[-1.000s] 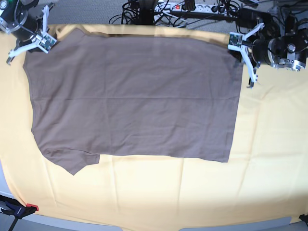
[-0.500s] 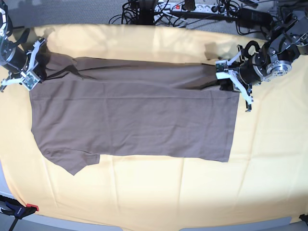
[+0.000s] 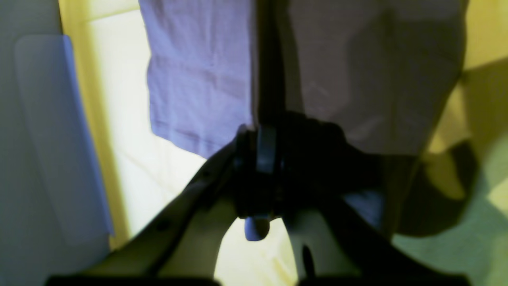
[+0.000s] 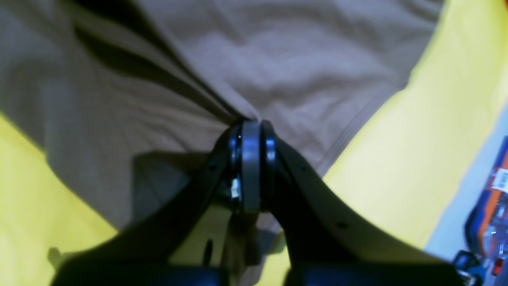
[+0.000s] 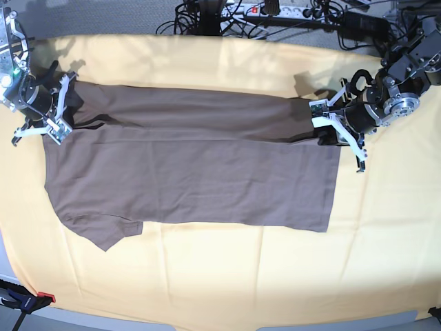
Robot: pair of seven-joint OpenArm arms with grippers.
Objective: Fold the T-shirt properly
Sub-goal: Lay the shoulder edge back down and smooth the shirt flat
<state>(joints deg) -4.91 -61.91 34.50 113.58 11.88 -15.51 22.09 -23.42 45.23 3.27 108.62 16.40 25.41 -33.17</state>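
No writing can be read anywhere; an orange packet (image 4: pixel 492 198) at the right wrist view's edge carries a pale label, too blurred to make out. The shirt (image 5: pixel 193 172) is plain taupe, unprinted, lying on the yellow cloth (image 5: pixel 207 276) between the two claws, its far edge doubled over towards the near side in a long band. One short sleeve sticks out at the near corner, below the right claw. The right claw (image 5: pixel 49 114) is pinched tight on the shirt's edge, fabric bunching into creases just ahead of its tips. The left claw (image 5: pixel 329 123) is likewise closed, apparently on the opposite folded edge, though its own view is dark.
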